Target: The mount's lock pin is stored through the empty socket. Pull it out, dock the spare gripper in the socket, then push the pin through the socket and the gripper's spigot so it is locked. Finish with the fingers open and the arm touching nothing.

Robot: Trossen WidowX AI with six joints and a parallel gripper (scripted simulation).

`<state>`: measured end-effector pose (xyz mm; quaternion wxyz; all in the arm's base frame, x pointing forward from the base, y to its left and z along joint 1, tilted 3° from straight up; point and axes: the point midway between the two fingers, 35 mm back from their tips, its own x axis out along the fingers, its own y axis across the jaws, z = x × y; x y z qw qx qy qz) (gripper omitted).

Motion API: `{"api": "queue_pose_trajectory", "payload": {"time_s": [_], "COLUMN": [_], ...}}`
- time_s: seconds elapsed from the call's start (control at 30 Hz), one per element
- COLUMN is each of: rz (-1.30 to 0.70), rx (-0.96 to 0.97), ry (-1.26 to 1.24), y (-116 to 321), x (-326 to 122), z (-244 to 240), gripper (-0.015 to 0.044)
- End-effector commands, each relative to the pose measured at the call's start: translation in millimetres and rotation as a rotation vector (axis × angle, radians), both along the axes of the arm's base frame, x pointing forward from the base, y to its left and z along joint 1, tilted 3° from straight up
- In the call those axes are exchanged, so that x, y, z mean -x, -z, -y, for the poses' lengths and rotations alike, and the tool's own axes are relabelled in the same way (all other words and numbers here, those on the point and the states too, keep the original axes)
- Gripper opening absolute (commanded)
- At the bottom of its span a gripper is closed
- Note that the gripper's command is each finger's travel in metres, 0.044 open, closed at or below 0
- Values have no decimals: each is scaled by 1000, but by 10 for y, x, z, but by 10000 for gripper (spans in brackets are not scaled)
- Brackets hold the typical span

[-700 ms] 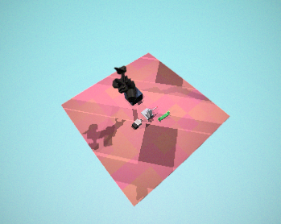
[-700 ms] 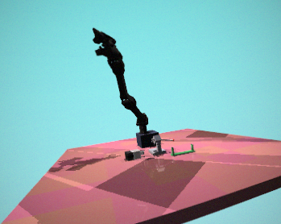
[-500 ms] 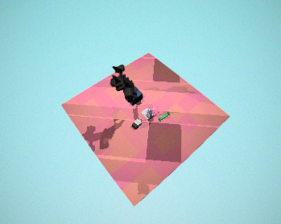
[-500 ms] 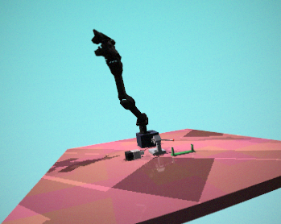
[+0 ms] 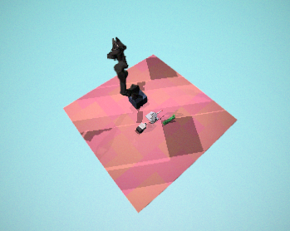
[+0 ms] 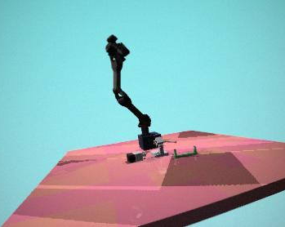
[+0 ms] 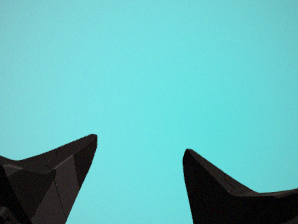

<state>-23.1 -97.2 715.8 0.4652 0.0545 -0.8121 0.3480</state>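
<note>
The pale grey mount (image 5: 152, 117) (image 6: 160, 154) stands on the table just in front of the arm's base. A thin rod (image 6: 171, 142) sticks out sideways from its head in the exterior view; it looks like the lock pin, but it is too small to tell how deep it sits. The spare gripper (image 5: 140, 128) (image 6: 135, 157), black at one end and pale at the other, lies on the table beside the mount, apart from it. My gripper (image 5: 117, 41) (image 7: 141, 148) is open and empty, raised high above the table and far from both. The wrist view shows only background between the fingertips.
A green bracket (image 5: 169, 120) (image 6: 185, 154) with two upright ends stands on the table on the mount's other side. The dark blue arm base (image 5: 137, 100) (image 6: 148, 141) is close behind the mount. The patterned table (image 5: 136, 183) (image 6: 73, 204) has dark patches.
</note>
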Motion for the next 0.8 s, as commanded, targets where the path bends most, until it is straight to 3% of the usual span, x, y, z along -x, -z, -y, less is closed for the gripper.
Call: {"api": "queue_pose_trajectory", "payload": {"time_s": [0.0, 0.37, 0.77], "rz": [22, 28, -90], "rx": [135, 553, 1003], "ry": [83, 357, 680], "y": [59, 535, 1448], "x": [220, 351, -386], "z": [-499, -2046, -3370], "gripper": [300, 300, 300]}}
